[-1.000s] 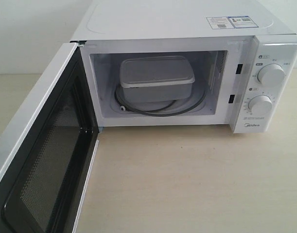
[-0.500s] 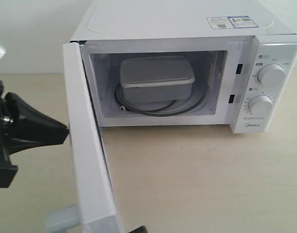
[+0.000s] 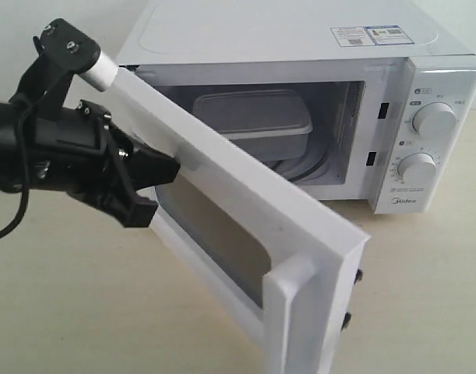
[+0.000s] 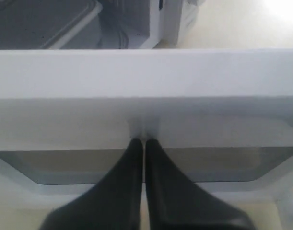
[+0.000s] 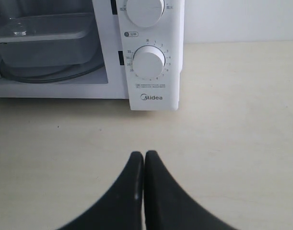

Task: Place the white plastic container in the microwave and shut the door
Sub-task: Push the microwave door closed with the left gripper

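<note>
The white plastic container (image 3: 257,122) sits inside the microwave (image 3: 300,47), partly hidden behind the door (image 3: 245,210). The door stands about half shut, its bar handle (image 3: 288,312) toward the camera. My left gripper (image 3: 171,167) is shut, with nothing between its fingers, and its tips press the door's outer face (image 4: 144,140) above the dark window (image 4: 223,163). My right gripper (image 5: 144,154) is shut and holds nothing. It hovers over the tabletop in front of the microwave's dial panel (image 5: 148,62), and the container (image 5: 41,38) shows beside that panel.
The microwave stands on a pale wooden tabletop (image 3: 424,296). A black turntable ring (image 3: 312,167) lies under the container. Two round dials (image 3: 435,121) are on the right panel. A wall rises behind the microwave.
The door has swung from wide open to about half shut. My left arm came in from the left and now pushes on the door's outer face.
</note>
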